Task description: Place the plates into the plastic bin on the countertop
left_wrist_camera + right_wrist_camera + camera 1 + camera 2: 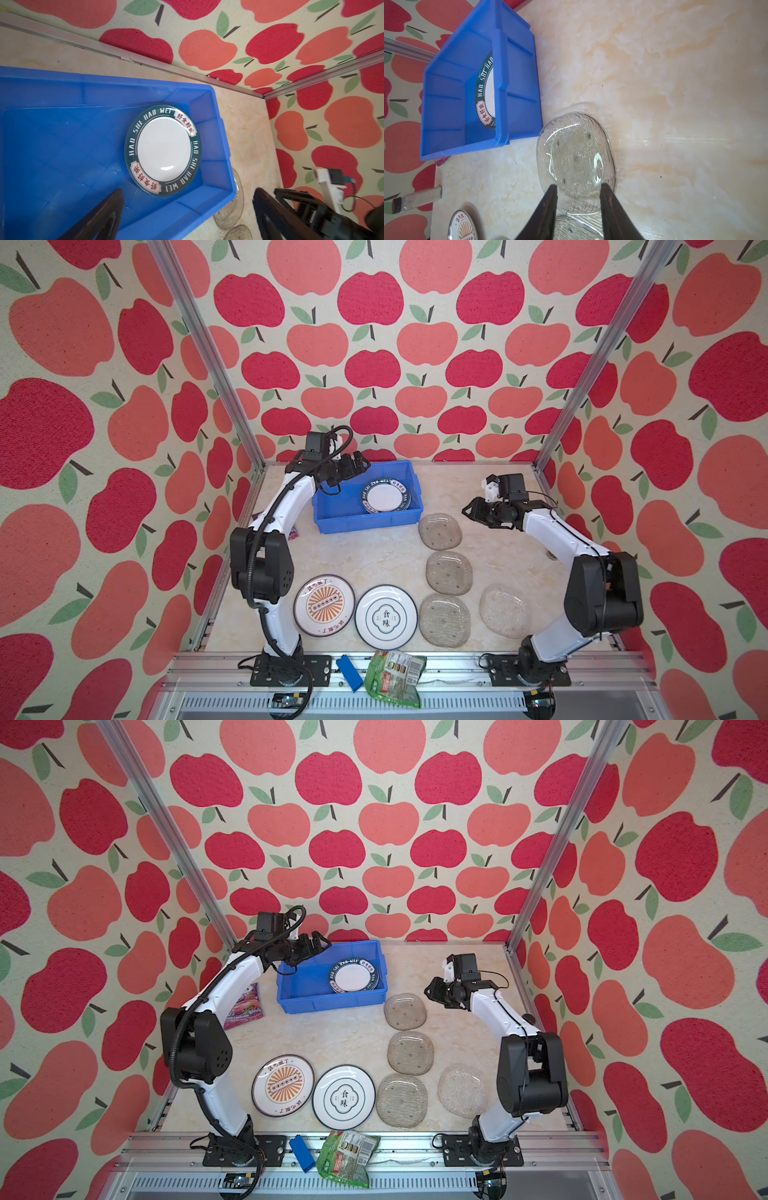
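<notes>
Room in plastic bin (336,506) beside lettered plate (385,497)

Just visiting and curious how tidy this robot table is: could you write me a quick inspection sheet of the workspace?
Surface: marbled cream countertop, no spills seen.
Job's things: blue bin holds a lettered plate; sunburst plate, character plate and four glass plates lie outside it on the countertop.
Clutter: green packet and blue block on the front rail; purple packet beside the left arm.
Grippers: left gripper open above the bin; right gripper open, empty, above the glass plate nearest the bin.
Cables: black cable loops up behind the left gripper; conduit runs along the left arm; none touching plates.
Surroundings: apple-print walls, aluminium posts.
</notes>
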